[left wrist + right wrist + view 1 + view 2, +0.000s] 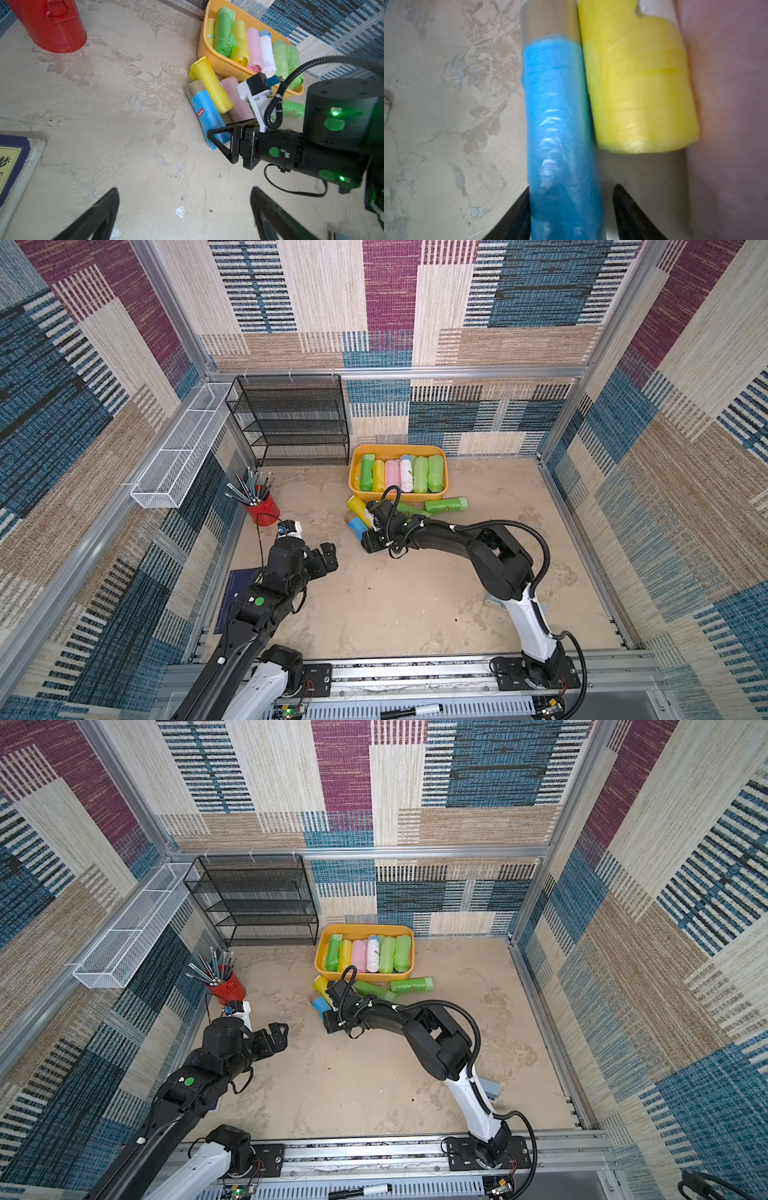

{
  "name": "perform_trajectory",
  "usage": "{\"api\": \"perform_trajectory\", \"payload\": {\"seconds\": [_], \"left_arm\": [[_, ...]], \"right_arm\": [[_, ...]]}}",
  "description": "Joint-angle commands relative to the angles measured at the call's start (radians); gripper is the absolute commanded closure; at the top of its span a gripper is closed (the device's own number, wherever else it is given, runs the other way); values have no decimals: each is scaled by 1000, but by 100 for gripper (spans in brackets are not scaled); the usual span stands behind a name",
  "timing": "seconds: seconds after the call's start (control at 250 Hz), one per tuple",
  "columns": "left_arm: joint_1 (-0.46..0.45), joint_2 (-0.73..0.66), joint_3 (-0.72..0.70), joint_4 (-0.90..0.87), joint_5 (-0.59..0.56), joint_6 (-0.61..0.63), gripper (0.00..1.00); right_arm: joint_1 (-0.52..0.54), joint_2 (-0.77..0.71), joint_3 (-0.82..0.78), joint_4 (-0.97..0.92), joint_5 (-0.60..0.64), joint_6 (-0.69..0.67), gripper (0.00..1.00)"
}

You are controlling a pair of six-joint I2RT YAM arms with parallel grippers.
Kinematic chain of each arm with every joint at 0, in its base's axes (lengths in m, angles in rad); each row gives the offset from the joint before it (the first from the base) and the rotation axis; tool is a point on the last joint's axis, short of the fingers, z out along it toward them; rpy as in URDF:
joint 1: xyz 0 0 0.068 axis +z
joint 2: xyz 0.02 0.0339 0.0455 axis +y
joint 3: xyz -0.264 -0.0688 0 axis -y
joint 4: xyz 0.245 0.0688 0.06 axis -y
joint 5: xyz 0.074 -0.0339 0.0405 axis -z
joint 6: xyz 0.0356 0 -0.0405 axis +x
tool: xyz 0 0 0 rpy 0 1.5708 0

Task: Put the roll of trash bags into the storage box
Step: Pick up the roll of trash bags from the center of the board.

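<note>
Blue roll of trash bags lies on the counter, outside the storage box and just off its near left corner.

At the far left a white wire basket hangs on the side wall, and a black mesh rack stands against the back wall. A red pot of pencils sits in front of the rack. A blue-edged book lies flat by the left edge.

The left pincer hangs above bare counter beside the pot. Its jaws are spread wide, with nothing between them and nothing touched.

Bare counter stretches from there to the blue roll. The right pincer straddles the near end of that roll. In the blurred right wrist view one finger is pressed against or hidden behind the wrap. A narrow gap shows at the other finger, so the jaws are parted around the roll, not clamped on it.

A yellow roll touches the blue roll's side, and a pink roll lies beyond the yellow one. Two green rolls rest along the box's near rim.

The box sits against the back wall with a row of rolls filling it side by side. To its right the counter runs bare to the frame rail.
</note>
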Motion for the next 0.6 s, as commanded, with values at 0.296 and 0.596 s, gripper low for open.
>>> {"api": "perform_trajectory", "payload": {"seconds": [0.296, 0.596], "left_arm": [[2, 3, -7, 18, -15, 9, 1], [2, -22, 0, 4, 31, -1, 1]], "right_arm": [[14, 4, 8, -49, 6, -24, 52], [15, -50, -48, 19, -34, 44, 62]]}}
